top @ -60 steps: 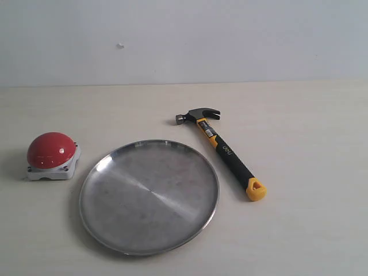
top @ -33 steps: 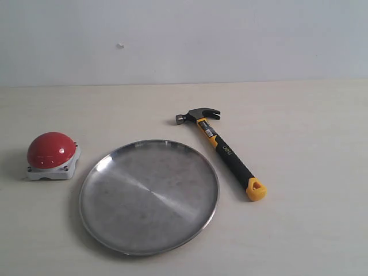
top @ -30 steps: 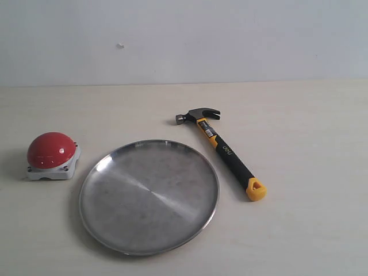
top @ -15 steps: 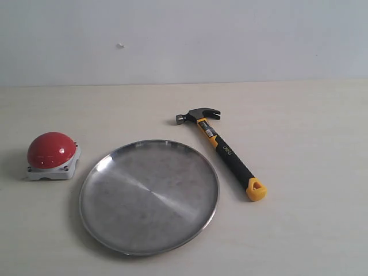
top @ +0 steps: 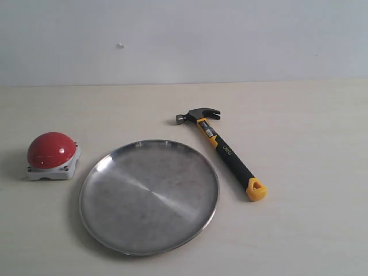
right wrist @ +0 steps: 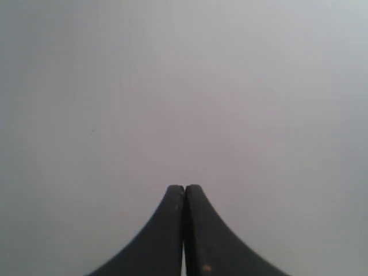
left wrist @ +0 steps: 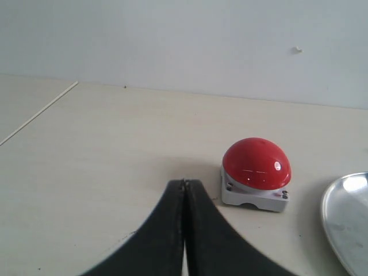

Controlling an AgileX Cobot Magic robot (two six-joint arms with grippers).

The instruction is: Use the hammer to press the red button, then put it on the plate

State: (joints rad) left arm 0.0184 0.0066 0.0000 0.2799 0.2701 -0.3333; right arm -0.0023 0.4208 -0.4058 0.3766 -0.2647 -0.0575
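Observation:
The hammer [top: 223, 150] lies flat on the table right of the plate, steel head toward the back, yellow handle end toward the front right. The round steel plate [top: 95, 172] sits in the middle front. The red button [top: 51, 150] on its grey base stands at the left; it also shows in the left wrist view as the red button [left wrist: 256, 163]. My left gripper [left wrist: 184, 183] is shut and empty, a short way from the button. My right gripper [right wrist: 184, 187] is shut and empty, facing only a plain grey wall. Neither gripper shows in the exterior view.
The pale table [top: 299, 115] ends at a grey wall [top: 184, 40] behind. The plate's rim [left wrist: 328, 201] shows at the edge of the left wrist view. A seam line [left wrist: 40, 112] runs across the table far from the button.

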